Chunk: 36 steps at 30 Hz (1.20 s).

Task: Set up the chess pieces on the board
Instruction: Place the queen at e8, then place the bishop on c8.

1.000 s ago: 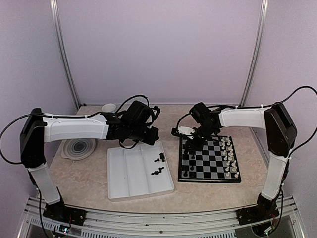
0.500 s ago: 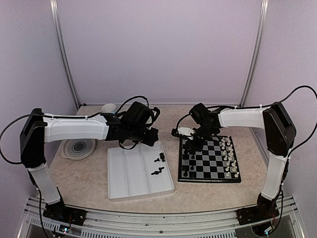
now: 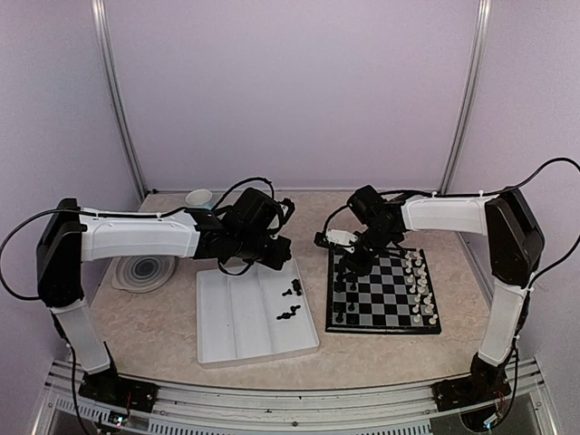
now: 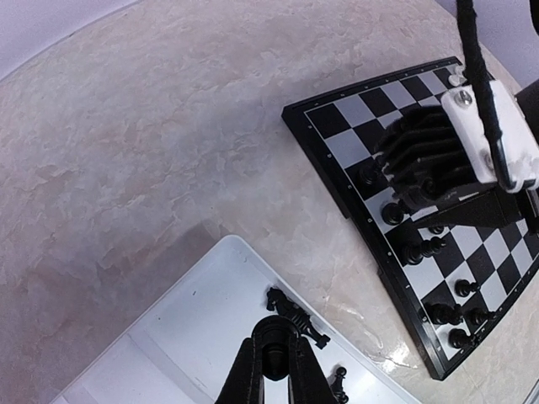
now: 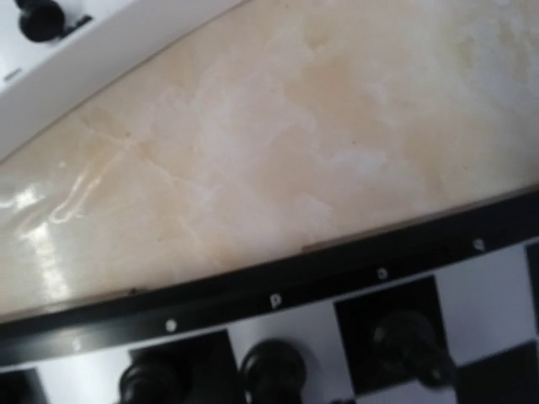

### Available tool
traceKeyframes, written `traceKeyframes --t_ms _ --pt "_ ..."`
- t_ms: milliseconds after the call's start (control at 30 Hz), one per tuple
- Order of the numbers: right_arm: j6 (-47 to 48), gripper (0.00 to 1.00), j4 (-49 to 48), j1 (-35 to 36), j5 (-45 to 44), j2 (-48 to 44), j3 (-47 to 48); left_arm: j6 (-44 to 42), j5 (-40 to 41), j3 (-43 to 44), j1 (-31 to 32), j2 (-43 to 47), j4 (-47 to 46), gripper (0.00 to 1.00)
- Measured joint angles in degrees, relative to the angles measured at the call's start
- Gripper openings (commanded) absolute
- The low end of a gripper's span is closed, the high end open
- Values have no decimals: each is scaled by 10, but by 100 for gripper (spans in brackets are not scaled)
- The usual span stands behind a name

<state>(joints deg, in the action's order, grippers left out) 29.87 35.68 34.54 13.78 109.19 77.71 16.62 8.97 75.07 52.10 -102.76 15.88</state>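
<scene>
I see the beige marbled tabletop point(image 3: 163, 317) carrying everything. The white rectangular plastic compartment tray point(image 3: 240, 317) lies directly under my left fingers. The small square chessboard with black and pale grey squares and a black border point(image 3: 390, 294) sits beyond the left fingertips and to their right, just beside the tray but not touching it. A grey round ringed disc point(image 3: 145, 269) lies well behind the left fingers, out by the arm's elbow.

The left gripper point(image 4: 273, 345) hangs over the tray's far right compartment. Its fingers are pinched narrow on one tiny black plastic chess piece point(image 4: 272, 330). Just past the fingertips, loose black pieces point(image 4: 296, 316) lie tipped over on the tray floor.

The right gripper point(image 3: 349, 265) hovers low over the board's left edge. Its fingers do not show in its own wrist view, and from above I cannot tell how wide they stand. Below it, black pieces point(image 5: 271, 370) stand on some of the squares along the lettered border. The tiny white chess pieces point(image 3: 420, 288) line the board's opposite edge, well away from those fingers.
</scene>
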Motion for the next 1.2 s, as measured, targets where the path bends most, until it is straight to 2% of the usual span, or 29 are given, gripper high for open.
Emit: traceKeyframes --t_ms 133,300,533,767,1200 --pt "0 34 8 -7 4 -38 -9 -17 -2 12 22 0 4 0" --pt "0 35 4 -41 21 -125 -54 -49 -1 84 80 -17 25 0" --pt "-5 35 -42 -122 50 -229 -170 -84 -1 207 134 -118 71 0" --pt "-25 37 -93 -173 75 -291 -270 -88 0 292 139 -215 138 0" --pt "-30 37 -138 -179 99 -312 -282 -87 -4 342 139 -268 191 0"
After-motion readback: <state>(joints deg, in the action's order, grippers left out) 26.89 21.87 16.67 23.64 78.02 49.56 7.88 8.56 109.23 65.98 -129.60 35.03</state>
